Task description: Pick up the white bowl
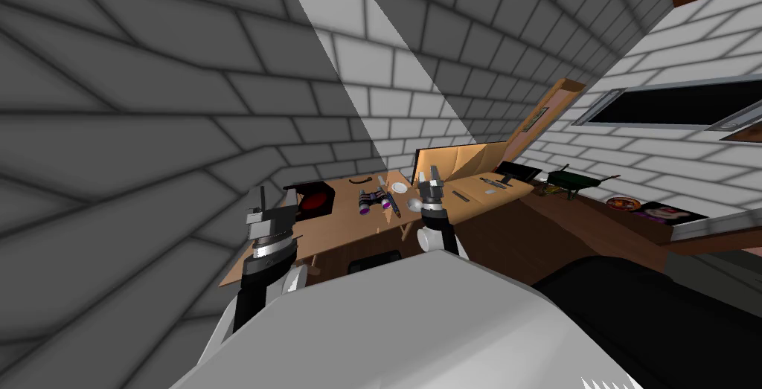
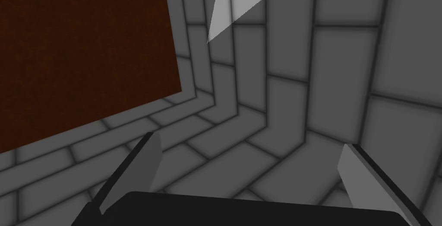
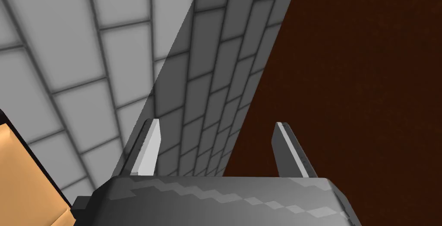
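Pick-up not begun: white bowl (image 1: 399,187) untouched on table (image 1: 335,232), at 9 o'clock of right jaws; left jaws and right jaws spread, empty; reach, grasp, lift outstanding.

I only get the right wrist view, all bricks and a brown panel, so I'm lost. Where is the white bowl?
Observer: The head view shows the bowl on a light wooden table, appearing just left of your right gripper.
Operator: Anything close to it?
Observer: Binoculars lie on the table next to it, towards the robot's left.
Operator: What is the left arm doing?
Observer: The left gripper is open, raised near a black box at the table's left end.
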